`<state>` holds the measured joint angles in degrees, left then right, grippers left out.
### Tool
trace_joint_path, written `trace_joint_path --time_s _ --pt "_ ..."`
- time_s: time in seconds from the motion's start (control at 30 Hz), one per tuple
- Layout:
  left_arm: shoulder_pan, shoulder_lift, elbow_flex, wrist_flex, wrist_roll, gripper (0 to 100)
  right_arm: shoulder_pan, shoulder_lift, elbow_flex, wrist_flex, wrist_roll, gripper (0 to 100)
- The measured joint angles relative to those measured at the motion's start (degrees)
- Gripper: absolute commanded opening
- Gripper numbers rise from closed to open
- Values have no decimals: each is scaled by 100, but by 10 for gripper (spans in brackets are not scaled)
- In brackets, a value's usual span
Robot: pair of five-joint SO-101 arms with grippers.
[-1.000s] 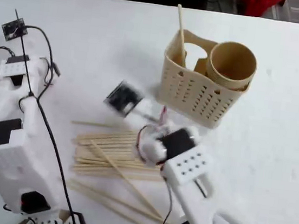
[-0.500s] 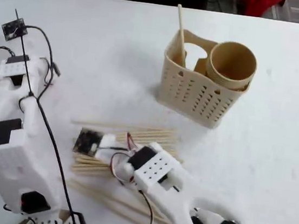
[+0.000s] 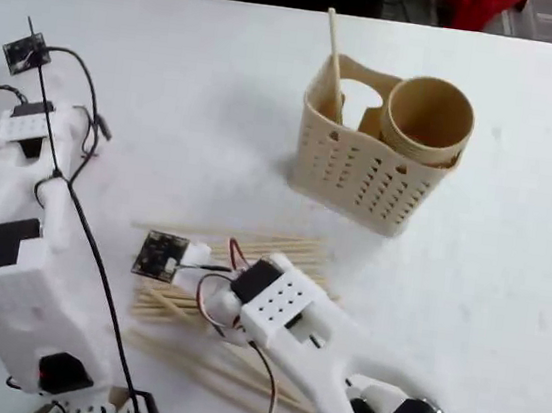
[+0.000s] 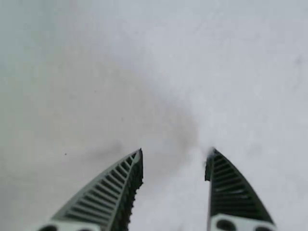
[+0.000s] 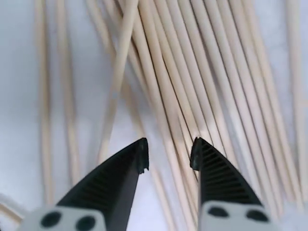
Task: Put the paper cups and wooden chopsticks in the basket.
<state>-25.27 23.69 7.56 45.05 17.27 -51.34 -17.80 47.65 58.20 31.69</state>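
Note:
A cream perforated basket stands at the back of the table with a paper cup and one upright chopstick in it. A loose pile of wooden chopsticks lies on the white table in front. My right arm hangs over that pile. Its gripper is open just above the chopsticks, the fingertips straddling one or two sticks. My left arm rests at the table's left side. Its gripper is open over bare white table, holding nothing.
A black cable runs along the left arm. Open white tabletop lies between the pile and the basket and to the right of the basket. The table's far edge meets a dark background.
My right arm swung from near the basket down and left onto the chopstick pile, then settled a little lower over it. The left arm stayed still.

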Motion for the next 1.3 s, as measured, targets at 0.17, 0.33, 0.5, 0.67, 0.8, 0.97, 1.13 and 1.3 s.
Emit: trace_joint_path --time_s 0.17,0.33,0.5,0.67,0.8,0.97,1.13,1.3 --pt "0 0 -9 0 -9 224 -114 -325 -70 598 167 122" --pt "0 0 -9 0 -9 224 -519 -1451 211 1635 1213 52" --pt "0 44 -18 0 -9 224 -809 -2576 721 2488 1996 49" --pt "0 53 -44 0 -9 223 -941 -2813 1248 2532 2198 48" --pt "0 53 -44 0 -9 223 -958 -2848 1371 2497 2488 48" --pt "0 53 -44 0 -9 223 -958 -2831 1477 2453 2620 46" --pt "0 53 -44 0 -9 223 -958 -2163 1477 2435 3042 23" --pt "0 53 -44 0 -9 223 -967 -1767 1626 2400 3807 23"
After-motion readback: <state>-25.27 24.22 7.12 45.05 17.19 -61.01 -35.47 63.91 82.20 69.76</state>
